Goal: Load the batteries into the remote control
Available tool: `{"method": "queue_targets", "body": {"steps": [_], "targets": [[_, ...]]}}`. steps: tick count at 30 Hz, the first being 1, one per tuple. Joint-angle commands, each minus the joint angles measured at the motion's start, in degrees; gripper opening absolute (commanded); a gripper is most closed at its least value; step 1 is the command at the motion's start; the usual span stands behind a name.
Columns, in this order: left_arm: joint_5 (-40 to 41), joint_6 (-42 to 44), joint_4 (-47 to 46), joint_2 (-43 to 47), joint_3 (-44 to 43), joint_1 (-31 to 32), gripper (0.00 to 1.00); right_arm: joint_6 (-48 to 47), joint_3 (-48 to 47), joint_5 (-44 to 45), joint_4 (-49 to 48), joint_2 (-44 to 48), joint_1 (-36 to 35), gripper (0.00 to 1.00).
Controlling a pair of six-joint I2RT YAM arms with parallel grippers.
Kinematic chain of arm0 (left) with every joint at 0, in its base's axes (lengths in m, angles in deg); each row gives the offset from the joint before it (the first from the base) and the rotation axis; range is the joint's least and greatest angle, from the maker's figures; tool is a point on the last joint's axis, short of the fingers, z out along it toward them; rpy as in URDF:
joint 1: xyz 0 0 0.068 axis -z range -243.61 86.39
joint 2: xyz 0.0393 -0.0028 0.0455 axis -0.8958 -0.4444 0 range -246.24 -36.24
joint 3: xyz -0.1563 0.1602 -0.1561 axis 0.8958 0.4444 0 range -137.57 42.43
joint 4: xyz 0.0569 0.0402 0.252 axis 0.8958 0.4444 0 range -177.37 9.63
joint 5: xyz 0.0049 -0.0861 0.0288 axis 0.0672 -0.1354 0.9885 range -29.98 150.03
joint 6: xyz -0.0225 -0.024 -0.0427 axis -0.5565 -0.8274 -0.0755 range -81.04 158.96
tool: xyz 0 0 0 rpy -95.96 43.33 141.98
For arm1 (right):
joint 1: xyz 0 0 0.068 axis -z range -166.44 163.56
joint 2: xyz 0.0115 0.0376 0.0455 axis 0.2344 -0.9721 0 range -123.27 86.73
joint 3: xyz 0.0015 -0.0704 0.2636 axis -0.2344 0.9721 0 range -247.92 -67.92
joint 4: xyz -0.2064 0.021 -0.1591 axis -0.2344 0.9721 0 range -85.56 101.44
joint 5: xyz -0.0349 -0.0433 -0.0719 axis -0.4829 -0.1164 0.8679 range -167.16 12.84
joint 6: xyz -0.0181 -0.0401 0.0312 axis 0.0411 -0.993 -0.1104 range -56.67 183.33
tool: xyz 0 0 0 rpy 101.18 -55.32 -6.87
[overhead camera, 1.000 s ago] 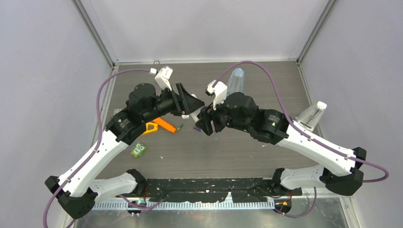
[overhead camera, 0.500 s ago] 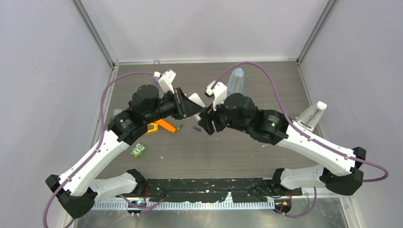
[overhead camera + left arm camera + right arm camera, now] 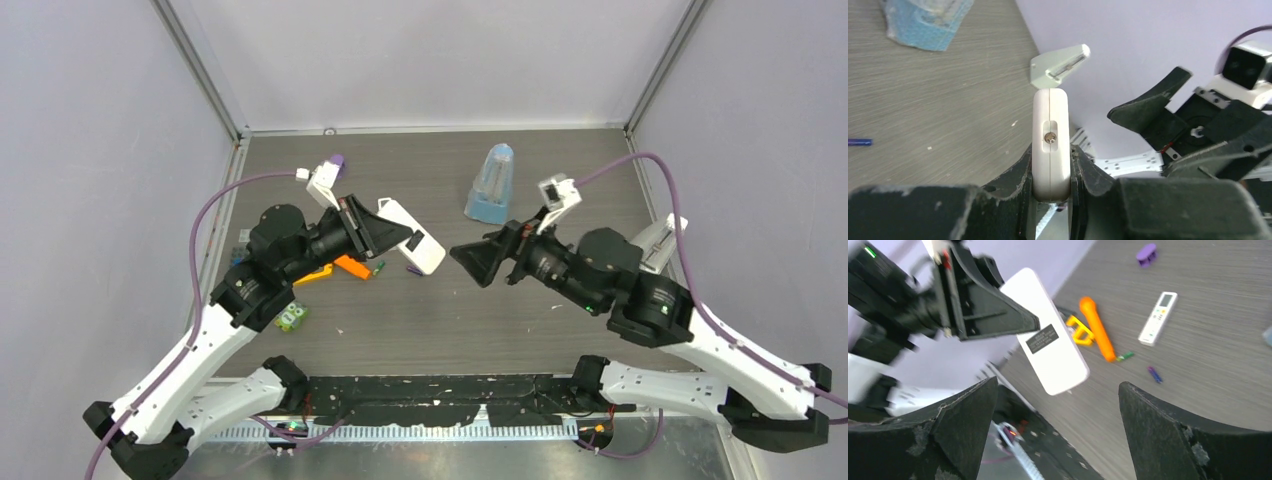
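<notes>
Remote (image 3: 415, 240) clamped by left gripper (image 3: 388, 229).
Right gripper (image 3: 478, 262) jaws are held apart, empty; purple battery (image 3: 413, 269), apparently, is laid on table (image 3: 580, 170).

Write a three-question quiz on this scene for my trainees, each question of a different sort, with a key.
1. True or false: the right end effector stands open, holding nothing.
2. Short answer: which arm's end effector clamps the white remote?
3. Multiple choice: the purple battery is
A) inside the white remote
B) lying on the table
C) between the right end effector's fingers

Key: 1 true; 2 the left end effector; 3 B.
</notes>
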Motion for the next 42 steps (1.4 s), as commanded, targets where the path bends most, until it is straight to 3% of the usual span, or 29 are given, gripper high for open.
{"method": "queue_targets", "body": {"steps": [1, 7, 15, 29, 33, 42], "targets": [[0.14, -7.08, -10.93, 3.28, 1.77, -0.34, 0.0, 15.84, 3.9, 3.29, -9.69, 2.91, 0.06, 0.95], [1.54, -17.1, -15.58, 6.65, 5.3, -0.34, 0.0, 25.84, 6.68, 1.27, -15.61, 1.31, 0.07, 0.99], [0.6, -26.26, -23.7, 7.8, 10.36, -0.31, 0.0, 31.18, 6.33, -1.89, -18.39, -3.32, 0.06, 0.85], [3.94, -31.86, -29.34, 10.72, 14.16, -0.33, 0.0, 32.98, 12.27, -2.35, -21.08, -1.56, 0.08, 0.2], [8.7, -33.55, -33.02, 13.04, 16.98, -0.31, 0.0, 32.28, 14.47, -2.31, -23.56, -0.15, 0.06, 0.06], [16.83, -34.3, -36.04, 16.65, 20.87, -0.29, 0.0, 31.02, 16.07, -3.86, -29.85, 2.07, 0.4, 0.06]]}}
